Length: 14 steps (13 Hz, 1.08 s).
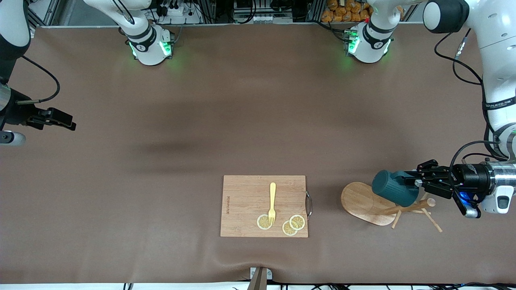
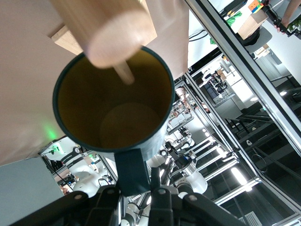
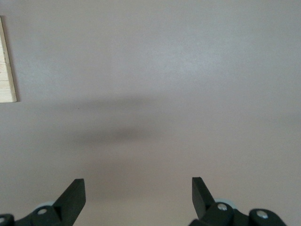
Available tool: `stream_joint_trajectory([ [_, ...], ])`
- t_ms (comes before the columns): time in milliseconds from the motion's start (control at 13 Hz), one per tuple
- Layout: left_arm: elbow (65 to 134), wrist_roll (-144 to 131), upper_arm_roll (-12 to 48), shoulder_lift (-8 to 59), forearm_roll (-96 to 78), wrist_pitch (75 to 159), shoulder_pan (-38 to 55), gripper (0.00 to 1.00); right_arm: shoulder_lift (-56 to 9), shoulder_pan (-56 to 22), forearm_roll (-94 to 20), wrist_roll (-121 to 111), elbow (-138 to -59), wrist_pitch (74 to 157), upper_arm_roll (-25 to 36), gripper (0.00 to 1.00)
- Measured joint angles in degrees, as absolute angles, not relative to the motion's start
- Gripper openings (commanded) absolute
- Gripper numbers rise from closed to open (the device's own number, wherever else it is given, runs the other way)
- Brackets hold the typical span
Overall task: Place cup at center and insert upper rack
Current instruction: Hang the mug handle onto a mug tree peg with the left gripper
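The cup [image 1: 394, 188] lies on its side in the air over the rack [image 1: 369, 203], its mouth toward the left pincer [image 1: 419, 182], which is clamped on its handle. The rack's pole tip [image 2: 115, 35] sits at the cup's rim. The rack stands at the left arm's end of the tabletop [image 1: 161, 181], beside a board [image 1: 264, 205] carrying a fork [image 1: 272, 202] and lemon slices [image 1: 293, 225]. The right pincer [image 3: 136, 195] waits with fingers spread over bare tabletop.
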<state>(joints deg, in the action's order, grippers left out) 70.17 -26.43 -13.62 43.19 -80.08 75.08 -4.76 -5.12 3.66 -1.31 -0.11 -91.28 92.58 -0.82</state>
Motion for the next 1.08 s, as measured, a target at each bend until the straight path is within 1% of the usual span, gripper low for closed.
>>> stream_joint_trajectory([
  [309, 70.5, -23.7, -13.7, 44.5, -80.1, 75.1, -5.2, 0.0, -5.1, 3.7, -1.3, -0.1, -91.3, 92.6, -1.2, 1.0],
  [772, 70.6, -22.7, -14.6, 44.6, -80.1, 75.0, -6.4, 0.0, -5.1, 3.7, -1.3, -0.1, -91.4, 92.6, -1.3, 1.0],
  [849, 70.7, -22.3, -14.6, 44.6, -80.1, 75.0, -6.4, 0.04, -5.1, 3.7, -1.3, -0.1, -91.4, 92.6, -1.3, 1.0],
  [926, 70.8, -22.2, -14.6, 44.7, -80.1, 75.0, -6.4, 0.59, -5.1, 3.7, -1.3, -0.1, -91.4, 92.6, -1.3, 1.0],
  [1003, 70.9, -22.1, -14.6, 44.7, -80.1, 75.0, -6.4, 0.72, -5.1, 3.6, -1.3, -0.1, -91.4, 92.6, -1.4, 1.0],
  [1081, 70.9, -22.0, -14.6, 44.7, -80.1, 75.0, -6.4, 1.0, -5.1, 3.6, -1.3, -0.2, -91.4, 92.6, -1.4, 1.0],
])
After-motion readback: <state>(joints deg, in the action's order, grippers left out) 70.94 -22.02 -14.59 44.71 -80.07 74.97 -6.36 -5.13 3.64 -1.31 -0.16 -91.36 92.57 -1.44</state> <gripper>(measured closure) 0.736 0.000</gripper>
